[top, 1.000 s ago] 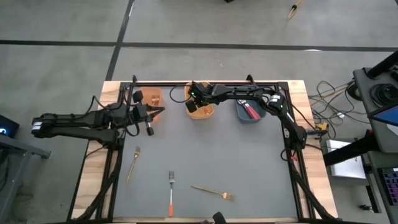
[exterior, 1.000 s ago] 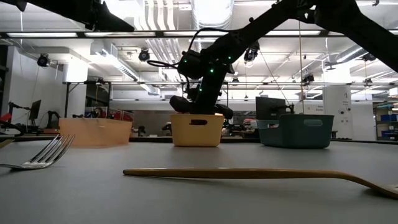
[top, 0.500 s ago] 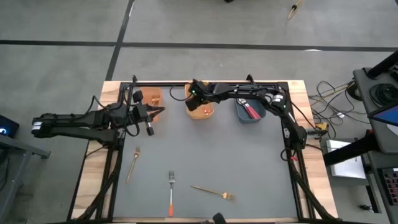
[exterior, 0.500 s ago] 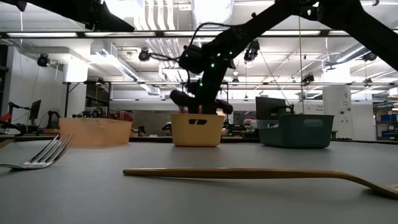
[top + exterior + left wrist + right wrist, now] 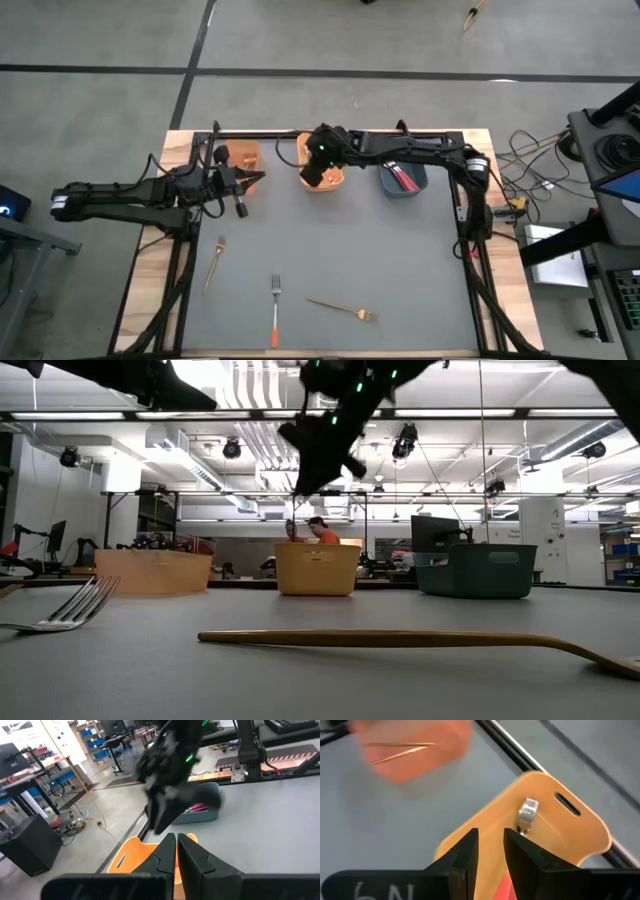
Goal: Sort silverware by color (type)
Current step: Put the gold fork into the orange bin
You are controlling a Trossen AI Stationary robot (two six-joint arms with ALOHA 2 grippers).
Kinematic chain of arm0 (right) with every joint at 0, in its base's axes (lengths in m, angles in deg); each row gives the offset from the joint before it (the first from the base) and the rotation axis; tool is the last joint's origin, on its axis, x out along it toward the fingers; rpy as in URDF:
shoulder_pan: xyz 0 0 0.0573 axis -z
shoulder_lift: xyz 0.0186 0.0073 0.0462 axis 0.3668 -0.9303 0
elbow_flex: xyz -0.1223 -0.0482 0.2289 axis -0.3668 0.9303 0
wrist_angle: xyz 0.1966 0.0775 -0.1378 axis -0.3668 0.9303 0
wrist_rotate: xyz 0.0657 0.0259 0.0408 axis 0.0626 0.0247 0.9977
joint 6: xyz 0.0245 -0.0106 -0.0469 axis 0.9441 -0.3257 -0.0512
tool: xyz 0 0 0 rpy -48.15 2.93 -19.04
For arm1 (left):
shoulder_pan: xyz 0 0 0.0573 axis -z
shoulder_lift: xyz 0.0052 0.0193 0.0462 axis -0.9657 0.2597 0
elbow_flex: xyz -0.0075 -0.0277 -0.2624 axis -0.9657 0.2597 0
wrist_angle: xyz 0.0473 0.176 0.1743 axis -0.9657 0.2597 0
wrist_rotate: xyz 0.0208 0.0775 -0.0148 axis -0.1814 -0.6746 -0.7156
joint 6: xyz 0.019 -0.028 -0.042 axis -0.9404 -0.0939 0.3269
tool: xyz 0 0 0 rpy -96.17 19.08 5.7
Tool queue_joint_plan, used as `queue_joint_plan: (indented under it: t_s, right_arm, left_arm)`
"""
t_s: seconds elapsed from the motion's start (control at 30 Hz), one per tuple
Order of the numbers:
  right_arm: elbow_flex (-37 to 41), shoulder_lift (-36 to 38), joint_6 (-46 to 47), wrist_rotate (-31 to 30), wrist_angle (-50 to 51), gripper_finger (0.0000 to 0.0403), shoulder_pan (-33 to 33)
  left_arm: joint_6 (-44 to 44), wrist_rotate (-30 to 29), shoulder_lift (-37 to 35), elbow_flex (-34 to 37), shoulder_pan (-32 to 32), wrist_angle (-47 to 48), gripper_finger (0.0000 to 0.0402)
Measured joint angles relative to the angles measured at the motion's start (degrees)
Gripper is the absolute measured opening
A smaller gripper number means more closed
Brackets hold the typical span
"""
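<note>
High view shows my right gripper (image 5: 314, 176) hanging above the yellow bin (image 5: 330, 180), the middle one of three along the table's far edge. Through my right wrist camera, my own two fingers (image 5: 465, 855) stand a little apart with nothing between them, and directly beneath them lies that bin with a silver-tined, orange-handled fork (image 5: 525, 815) resting inside. I judge the drop of that fork to be done; what is in hand now is the lift away from the bin.

To one side of my right gripper sits the pale orange bin (image 5: 247, 155) holding gold forks, and to the other side the blue bin (image 5: 412, 184) with red-pink handles in it. My left gripper (image 5: 256, 178) hangs near the pale orange bin, its fingers (image 5: 170, 851) pressed together on nothing, waiting.

Three forks remain on the grey table (image 5: 400, 260), all well away from my right gripper toward the near edge: a gold fork (image 5: 213, 264), an orange-handled fork (image 5: 275, 311) and another gold fork (image 5: 341, 307).

Next I would swing back across the table, pick one, line my fingers across its handle, and come down with them spread. The forks lie flat and thin, so I expect the pinch to need a low, square approach.
</note>
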Motion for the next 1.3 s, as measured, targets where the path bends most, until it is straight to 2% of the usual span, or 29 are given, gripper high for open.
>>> queue_joint_plan:
  t_s: [0.23,0.5,0.67,0.77,1.0,1.3]
  right_arm:
    - [4.91,7.29,-7.46,-0.19,-1.23,0.0081,-5.5]
    - [17.65,16.85,-9.51,-0.1,-4.28,0.0082,-10.19]
    - [26.4,21.68,-9.93,-0.1,-12.41,0.0082,-12.14]
    - [30.66,24.21,-10.96,0.16,-16.96,0.0082,-12.56]
    - [36.76,27.69,-13.04,0.25,-20.74,0.0082,-12.41]
    - [41.39,28.59,-15.67,0.24,-24.36,0.0082,-12.3]
  left_arm:
    - [10.5,-0.04,0.02,0.0,0.0,2.13,0.0]
    - [27.93,0.05,1.4,0.0,1.07,10.7,0.0]
    - [37.99,0.41,3.2,0.0,2.15,15.75,0.0]
    - [44.95,4.26,4.76,0.0,2.34,18.29,0.0]
    - [63.3,20.92,8.83,0.0,4.36,24.89,0.0]
    - [84.05,30.98,16.5,0.0,13.21,34.93,0.0]
